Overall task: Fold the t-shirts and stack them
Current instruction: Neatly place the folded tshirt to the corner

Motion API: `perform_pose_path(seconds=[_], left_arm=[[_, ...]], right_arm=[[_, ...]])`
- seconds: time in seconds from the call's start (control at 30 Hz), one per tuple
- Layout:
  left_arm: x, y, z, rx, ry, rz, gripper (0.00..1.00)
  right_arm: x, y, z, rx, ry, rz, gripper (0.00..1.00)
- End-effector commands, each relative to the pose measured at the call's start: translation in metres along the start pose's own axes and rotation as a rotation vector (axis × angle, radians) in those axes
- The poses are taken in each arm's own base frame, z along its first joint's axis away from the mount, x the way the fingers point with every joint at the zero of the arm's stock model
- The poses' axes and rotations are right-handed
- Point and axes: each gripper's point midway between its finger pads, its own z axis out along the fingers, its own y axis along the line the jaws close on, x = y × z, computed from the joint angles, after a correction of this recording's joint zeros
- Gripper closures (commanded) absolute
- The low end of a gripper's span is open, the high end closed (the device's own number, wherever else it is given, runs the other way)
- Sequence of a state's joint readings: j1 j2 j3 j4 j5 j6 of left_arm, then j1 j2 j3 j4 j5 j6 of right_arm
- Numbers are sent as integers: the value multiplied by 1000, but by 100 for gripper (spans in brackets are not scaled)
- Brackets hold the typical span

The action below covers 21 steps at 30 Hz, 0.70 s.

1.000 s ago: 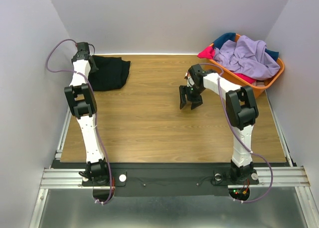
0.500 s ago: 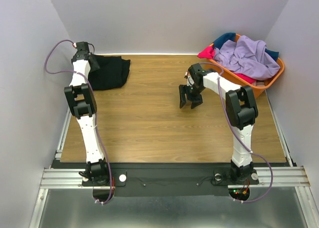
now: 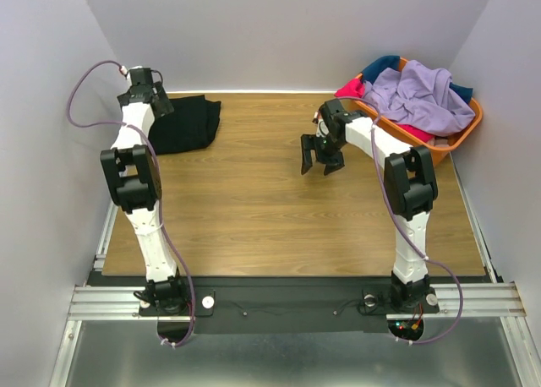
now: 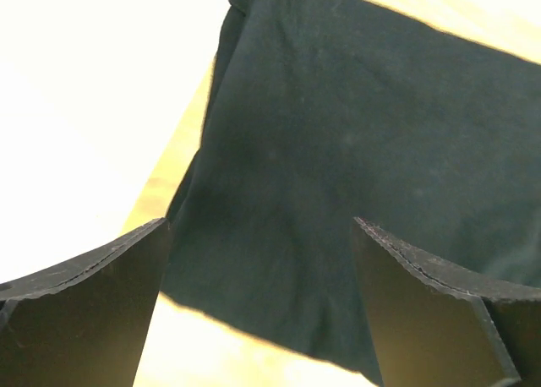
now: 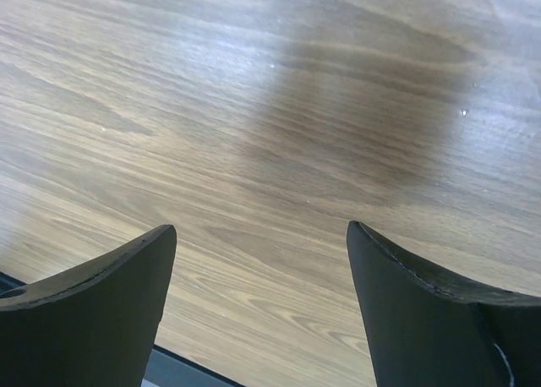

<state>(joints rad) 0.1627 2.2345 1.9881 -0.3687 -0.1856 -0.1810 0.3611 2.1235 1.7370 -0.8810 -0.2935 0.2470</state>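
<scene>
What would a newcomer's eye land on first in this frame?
The orange basket in the far right corner of the table, heaped with t-shirts, a lavender t-shirt on top. Next, the black t-shirt lying in the far left corner, with the left gripper open over it. The right gripper hangs open above the table's middle.

Top view evenly lit and sharp; left wrist view glares white beside the black t-shirt.
</scene>
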Motion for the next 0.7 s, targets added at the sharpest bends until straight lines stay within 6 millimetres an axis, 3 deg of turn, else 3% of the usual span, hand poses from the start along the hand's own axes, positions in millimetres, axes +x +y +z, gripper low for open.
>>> perform_pose_path(seconds=[0.0, 0.07, 0.17, 0.2, 0.27, 0.3, 0.33, 0.4, 0.43, 0.5, 0.57, 0.6, 0.67], left_arm=[[-60, -3, -78, -73, -211, -9, 2], [-49, 0, -87, -107, -209, -26, 2], [-41, -16, -115, -64, -228, -31, 1], [-42, -32, -134, -18, -251, -26, 1], [-17, -60, -147, 38, -226, 22, 1], [-10, -82, -168, 78, -241, 54, 2], [5, -87, -172, 71, -227, 73, 1], [15, -104, -192, 139, -225, 42, 1], [34, -122, -201, 206, -193, 53, 1], [41, -136, -224, 276, -195, 34, 2], [61, -153, -243, 337, -177, 35, 2], [59, -155, -259, 366, -194, 20, 2], [75, -163, -273, 408, -174, -1, 1]], right_arm=[[-18, 8, -18, -12, -73, -26, 12], [-21, 8, -22, -12, -90, -42, 12], [-23, 7, -27, -9, -121, -57, 11], [-23, 8, -27, -9, -129, -62, 11], [-25, 4, -28, 5, -161, -64, 11], [-29, 6, -37, 5, -194, -67, 12], [-30, 3, -36, 17, -218, -66, 11], [-33, 6, -48, 20, -267, -70, 11], [-34, 2, -47, 30, -284, -61, 12], [-36, 4, -57, 30, -328, -58, 12], [-33, 1, -57, 40, -357, -45, 12], [-31, -1, -58, 49, -366, -38, 12], [-35, 2, -68, 37, -420, -27, 12]])
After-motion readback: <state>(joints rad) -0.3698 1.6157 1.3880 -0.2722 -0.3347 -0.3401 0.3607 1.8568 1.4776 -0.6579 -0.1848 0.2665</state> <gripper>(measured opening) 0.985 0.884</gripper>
